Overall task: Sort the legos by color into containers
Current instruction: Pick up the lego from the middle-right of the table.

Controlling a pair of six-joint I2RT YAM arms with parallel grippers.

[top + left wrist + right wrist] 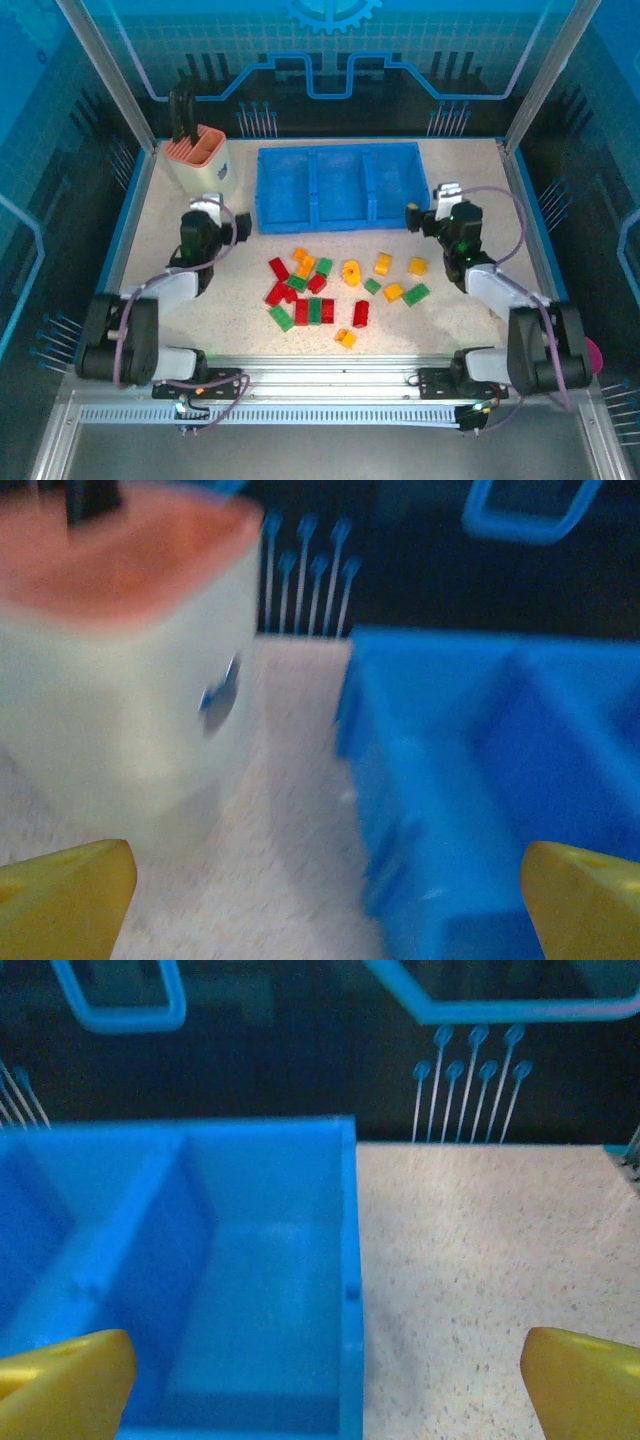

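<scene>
— What stands at the back left of the table?
— A cream holder with an orange top. Black pieces stick up out of it.
— Anything on its side?
— A small dark mark, too blurred to read.
— And the table itself?
— Pale and speckled. A metal rail runs along its near edge.
— Behind it?
— A blue wall with lighter line patterns and a gear outline at the top. Something pink, mostly hidden, shows at the near right.
</scene>
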